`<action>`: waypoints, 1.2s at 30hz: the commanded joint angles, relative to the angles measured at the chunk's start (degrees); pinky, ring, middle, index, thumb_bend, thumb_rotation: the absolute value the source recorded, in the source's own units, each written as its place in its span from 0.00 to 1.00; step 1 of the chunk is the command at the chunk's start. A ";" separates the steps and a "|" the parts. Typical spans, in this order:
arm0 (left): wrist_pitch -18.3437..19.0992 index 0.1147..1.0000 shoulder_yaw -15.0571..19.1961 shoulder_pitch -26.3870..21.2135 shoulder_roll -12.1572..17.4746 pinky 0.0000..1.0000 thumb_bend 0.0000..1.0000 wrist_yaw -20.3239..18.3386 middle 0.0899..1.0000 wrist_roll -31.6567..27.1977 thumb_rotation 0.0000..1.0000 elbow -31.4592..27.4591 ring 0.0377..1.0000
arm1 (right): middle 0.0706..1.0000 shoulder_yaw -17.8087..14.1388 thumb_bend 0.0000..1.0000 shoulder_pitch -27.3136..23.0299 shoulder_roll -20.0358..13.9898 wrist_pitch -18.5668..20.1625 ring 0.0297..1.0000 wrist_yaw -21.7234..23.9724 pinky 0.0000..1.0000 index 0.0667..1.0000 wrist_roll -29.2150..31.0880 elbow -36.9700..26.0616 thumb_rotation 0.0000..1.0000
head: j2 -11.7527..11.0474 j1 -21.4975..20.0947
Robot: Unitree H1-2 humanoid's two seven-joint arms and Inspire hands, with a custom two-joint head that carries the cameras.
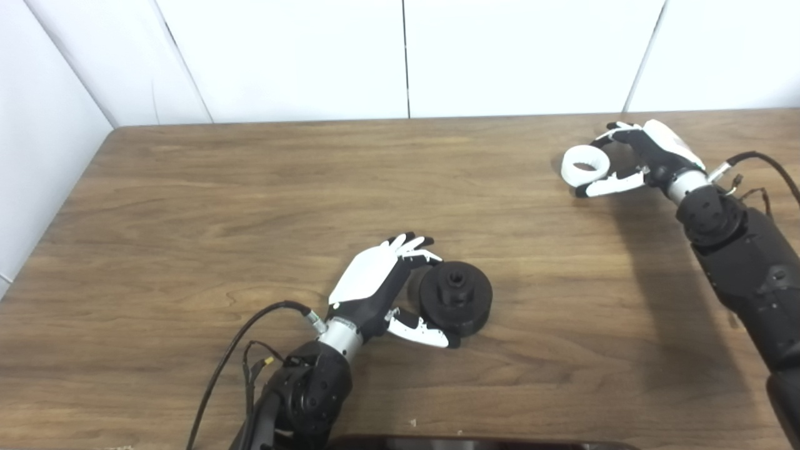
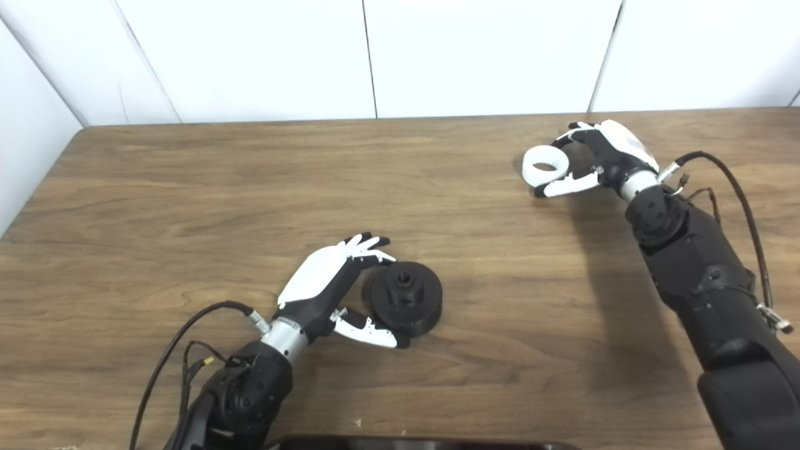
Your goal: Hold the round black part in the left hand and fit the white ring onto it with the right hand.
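Left hand point(image 1: 381, 284) cups black part point(image 1: 455, 297) on table; right hand point(image 1: 644, 156) pinches white ring point(image 1: 585, 164)

You are looking down on a brown wood-grain table point(image 1: 250, 187) that fills most of the view. Behind its far edge stands a white wall point(image 1: 300, 56) of flat panels, split by thin dark vertical seams. At the table's left edge another white panel point(image 1: 31, 156) runs toward you, meeting the back wall at the table's far left corner. The light is soft and even.
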 commanded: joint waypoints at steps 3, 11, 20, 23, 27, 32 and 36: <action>1.09 0.59 -0.08 -0.37 0.49 1.00 0.85 -0.20 0.94 1.19 0.27 0.62 1.00 | 0.94 -0.32 0.86 -3.27 -0.40 -1.81 1.00 -1.54 1.00 0.68 0.00 -1.28 0.30 | 0.05 0.08; 1.09 0.59 -0.14 -0.36 0.43 1.00 0.85 -0.07 0.94 1.37 0.26 0.64 1.00 | 0.93 -0.52 0.81 -3.18 -0.35 -1.97 1.00 -1.66 1.00 0.63 0.14 -1.35 0.29 | 0.15 0.12; 0.94 0.59 -0.04 -0.31 0.40 1.00 0.85 0.07 0.94 1.14 0.26 0.74 1.00 | 0.92 -0.67 0.79 -3.15 -0.25 -2.08 1.00 -1.57 1.00 0.60 0.56 -1.48 0.27 | 0.16 0.09; 0.75 0.59 -0.11 -0.34 0.40 1.00 0.85 0.28 0.93 1.26 0.26 0.97 1.00 | 0.92 -0.80 0.79 -3.14 -0.18 -2.10 1.00 -1.73 1.00 0.59 0.73 -1.40 0.27 | 0.16 0.09; 0.53 0.59 -0.16 -0.33 0.45 1.00 0.85 0.37 0.94 1.13 0.26 1.17 1.00 | 0.91 -0.81 0.80 -3.16 -0.26 -2.50 1.00 -1.99 1.00 0.58 0.71 -1.18 0.29 | 0.20 0.21; 0.76 0.59 -0.17 -0.36 0.44 1.00 0.85 0.14 0.94 1.11 0.26 1.06 1.00 | 0.91 -0.84 0.61 -3.13 -0.29 -2.69 1.00 -2.21 1.00 0.49 0.76 -0.95 0.20 | 0.19 0.21; 0.85 0.59 -0.16 -0.34 0.38 1.00 0.86 0.19 0.94 1.17 0.26 1.07 1.00 | 0.91 -1.03 0.53 -3.08 -0.24 -3.18 1.00 -2.59 1.00 0.46 0.97 -0.84 0.16 | 0.14 0.21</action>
